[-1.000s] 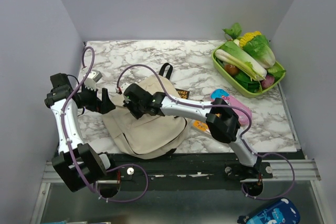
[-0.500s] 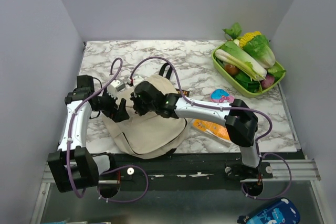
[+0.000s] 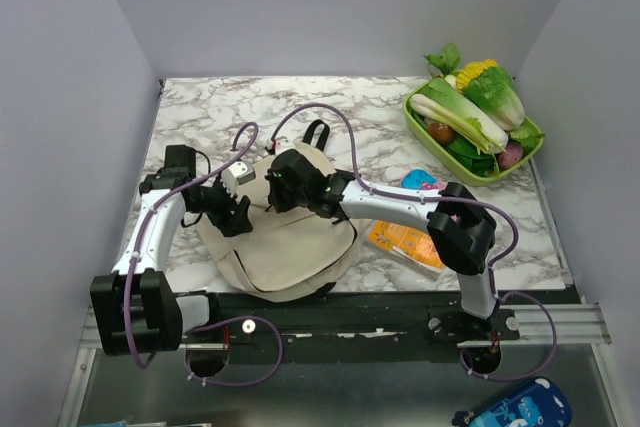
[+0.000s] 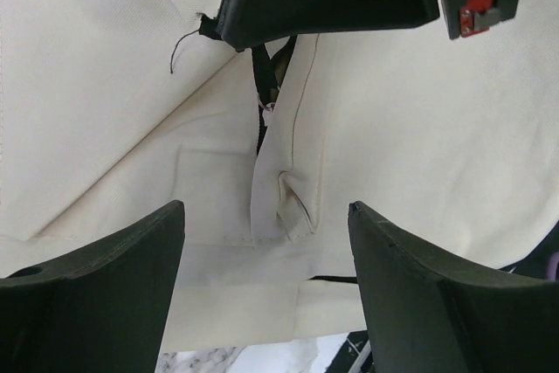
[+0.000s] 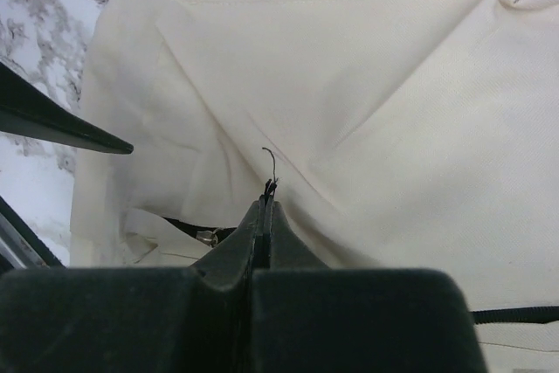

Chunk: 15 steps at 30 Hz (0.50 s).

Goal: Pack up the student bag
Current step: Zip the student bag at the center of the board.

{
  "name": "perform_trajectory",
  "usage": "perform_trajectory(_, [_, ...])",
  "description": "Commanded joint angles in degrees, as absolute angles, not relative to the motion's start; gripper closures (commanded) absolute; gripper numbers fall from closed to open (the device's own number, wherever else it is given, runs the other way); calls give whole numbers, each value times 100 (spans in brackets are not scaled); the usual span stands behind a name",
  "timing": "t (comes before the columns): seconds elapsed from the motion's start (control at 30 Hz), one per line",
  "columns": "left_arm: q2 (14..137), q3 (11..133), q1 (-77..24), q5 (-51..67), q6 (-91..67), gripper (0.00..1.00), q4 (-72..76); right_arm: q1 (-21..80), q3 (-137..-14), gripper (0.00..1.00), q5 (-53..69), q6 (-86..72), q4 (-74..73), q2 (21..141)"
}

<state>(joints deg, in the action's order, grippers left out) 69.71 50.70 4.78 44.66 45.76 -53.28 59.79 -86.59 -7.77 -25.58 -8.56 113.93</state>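
The student bag, cream fabric with black straps, lies flat near the table's front edge. My right gripper sits on the bag's upper left part. In the right wrist view the right gripper is shut on a thin black tab of the bag with a loose thread sticking out. My left gripper is at the bag's left edge. In the left wrist view the left gripper stands open, its fingers either side of a folded beige seam and not touching it.
An orange book and a pink and blue case lie right of the bag. A green basket of toy vegetables stands at the back right. Grey walls close in both sides. Purple cables loop over the bag.
My left arm has swung right from the table's left side onto the bag's left edge. The right gripper has shifted back and to the right, still shut.
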Motion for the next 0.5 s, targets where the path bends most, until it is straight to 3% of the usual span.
perform_trajectory(0.0, [7049,4957,413,4825,5158,18,-5133,5871,-8482,99,-738,-2795,-527,11109])
perform_trajectory(0.47, [8086,5493,141,5141,5554,27,-5309,5792,-8490,99,-475,-2848,-475,11004])
